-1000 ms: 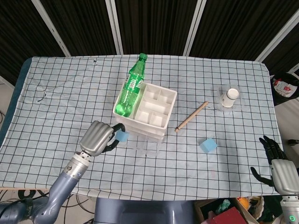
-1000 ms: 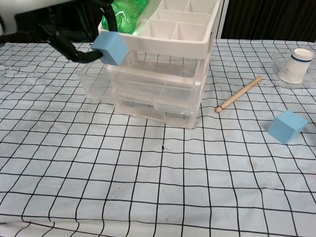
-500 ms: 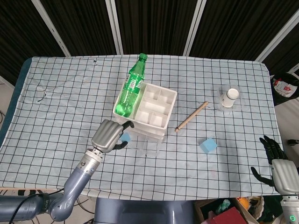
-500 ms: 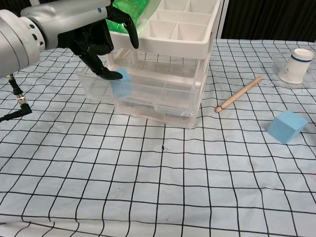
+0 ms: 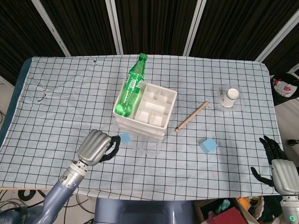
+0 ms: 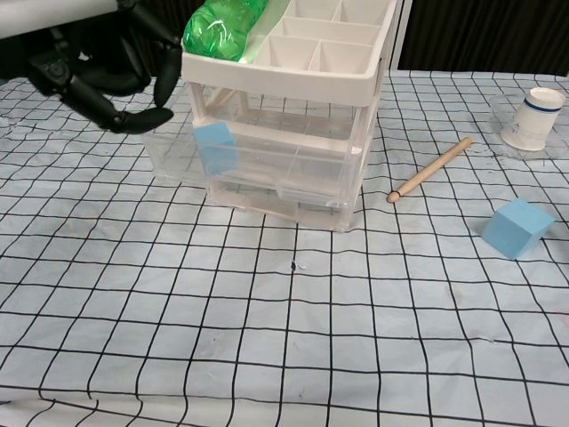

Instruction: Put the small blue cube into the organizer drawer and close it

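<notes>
Lying in open drawer (image 6: 178, 151), small blue cube (image 6: 214, 147)

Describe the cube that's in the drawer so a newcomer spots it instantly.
Find the white organizer mid-table with the green bottle on top. Its clear drawer sticks out on the side toward the left hand, and the cube sits inside. The other blue cube lies loose on the cloth.

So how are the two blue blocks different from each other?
The small blue cube sits inside the clear organizer drawer, which is pulled out; the bigger blue cube lies out on the checked tablecloth. The small blue cube is close to the left hand; the bigger blue cube is far off, nearer the wooden stick. Both are light blue and nothing holds them.
</notes>
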Controlling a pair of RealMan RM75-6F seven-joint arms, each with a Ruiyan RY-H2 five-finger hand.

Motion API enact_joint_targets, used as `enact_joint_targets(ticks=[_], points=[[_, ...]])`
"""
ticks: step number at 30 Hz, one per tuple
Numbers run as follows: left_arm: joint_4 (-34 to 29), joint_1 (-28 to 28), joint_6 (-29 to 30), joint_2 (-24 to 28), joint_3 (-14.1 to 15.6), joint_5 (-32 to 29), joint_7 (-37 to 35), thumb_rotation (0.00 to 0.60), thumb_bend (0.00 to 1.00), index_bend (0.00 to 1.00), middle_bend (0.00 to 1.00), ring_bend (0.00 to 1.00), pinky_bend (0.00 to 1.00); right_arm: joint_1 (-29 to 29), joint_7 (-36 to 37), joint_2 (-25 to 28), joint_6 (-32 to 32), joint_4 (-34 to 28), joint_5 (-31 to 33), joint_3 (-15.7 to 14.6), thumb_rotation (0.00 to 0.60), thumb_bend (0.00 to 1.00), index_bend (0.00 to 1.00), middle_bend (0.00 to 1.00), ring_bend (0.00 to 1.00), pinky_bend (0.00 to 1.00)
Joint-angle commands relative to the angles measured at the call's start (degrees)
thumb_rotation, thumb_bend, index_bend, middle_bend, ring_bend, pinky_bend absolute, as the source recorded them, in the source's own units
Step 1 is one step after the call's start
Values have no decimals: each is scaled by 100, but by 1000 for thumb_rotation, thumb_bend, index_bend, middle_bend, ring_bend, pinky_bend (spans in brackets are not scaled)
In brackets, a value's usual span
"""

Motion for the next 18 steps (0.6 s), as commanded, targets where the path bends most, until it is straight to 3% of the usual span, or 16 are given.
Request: enact_joint_targets(ticks=[1,8,18], points=[[-54,150,-41,206,251,117,-68,600,399,677,1000,1000,929,0,-7,-1,-4,-4,1,-2,600,261,14,0,0,176],[91,226,-333,184,578,158,-110,600,415,683,1000,1000,929,-2,-35,0,1,-4,1,-1,600,260,17,0,0,176],[464,104,-819,-265,655,-159,251,600,418,685,1000,1000,929,1,-14,8,-9,-3,-1,-4,600,260,17,0,0,176]])
